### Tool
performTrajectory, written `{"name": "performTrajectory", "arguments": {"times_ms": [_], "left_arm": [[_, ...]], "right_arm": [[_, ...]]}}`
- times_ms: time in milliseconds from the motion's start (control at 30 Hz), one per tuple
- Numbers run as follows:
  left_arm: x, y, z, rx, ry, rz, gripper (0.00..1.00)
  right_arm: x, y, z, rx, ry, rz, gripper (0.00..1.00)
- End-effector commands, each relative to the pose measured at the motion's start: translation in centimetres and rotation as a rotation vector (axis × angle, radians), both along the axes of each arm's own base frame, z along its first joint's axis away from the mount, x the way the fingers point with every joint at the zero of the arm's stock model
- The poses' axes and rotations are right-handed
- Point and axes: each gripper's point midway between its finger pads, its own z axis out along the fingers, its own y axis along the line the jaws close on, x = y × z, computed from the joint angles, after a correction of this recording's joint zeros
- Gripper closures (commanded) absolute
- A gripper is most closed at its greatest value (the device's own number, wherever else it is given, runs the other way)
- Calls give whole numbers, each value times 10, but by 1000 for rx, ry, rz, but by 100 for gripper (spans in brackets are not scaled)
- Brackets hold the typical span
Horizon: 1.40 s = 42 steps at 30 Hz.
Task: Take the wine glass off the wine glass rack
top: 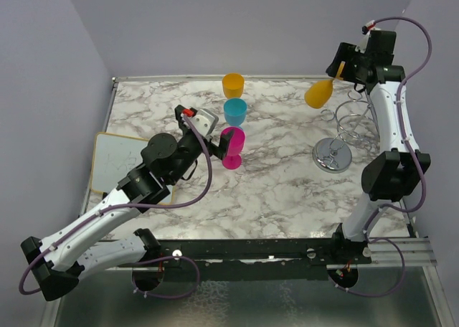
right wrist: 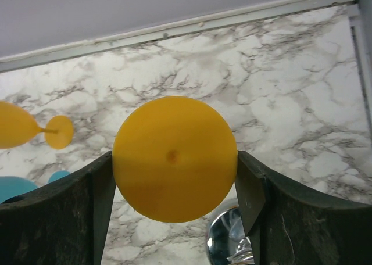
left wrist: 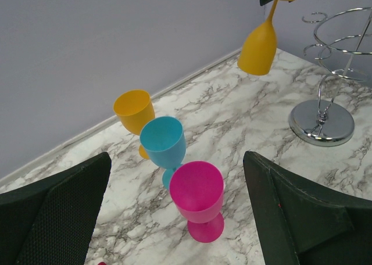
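Note:
The orange wine glass (top: 318, 94) hangs upside down in the air, just left of the wine glass rack (top: 343, 126), a shiny silver stand with a disc base. My right gripper (top: 340, 70) is shut on the glass's round foot (right wrist: 174, 158), one finger on each side of it. The glass (left wrist: 257, 47) and the rack (left wrist: 323, 122) also show in the left wrist view. The rack's base (right wrist: 228, 236) shows below the foot in the right wrist view. My left gripper (top: 212, 135) is open and empty, just left of the pink glass (top: 232, 146).
Three plastic glasses stand upright in a row mid-table: orange (top: 232, 84) at the back, blue (top: 235, 112), then the pink one (left wrist: 197, 198) nearest. A whiteboard (top: 115, 162) lies at the left edge. Walls enclose the table on three sides.

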Motion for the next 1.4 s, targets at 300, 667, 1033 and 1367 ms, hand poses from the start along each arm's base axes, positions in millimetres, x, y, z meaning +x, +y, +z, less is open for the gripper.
{"name": "performTrajectory", "arguments": {"times_ms": [300,667,1033,1367], "left_arm": [[5,-10,-13,14,23,-14,0],[13,-13,-30,55,37,9,0],[8,-28,-20,-82,87,-46,1],[-33,-51,33,-537,279,-270,0]], "right_arm": [[-41,85,81,343,-205,345,30],[-105,135,122,608,-256,594,31],[-158,145,139,639,-313,657,31],[-188,153,155,647,-358,729,31]]}}
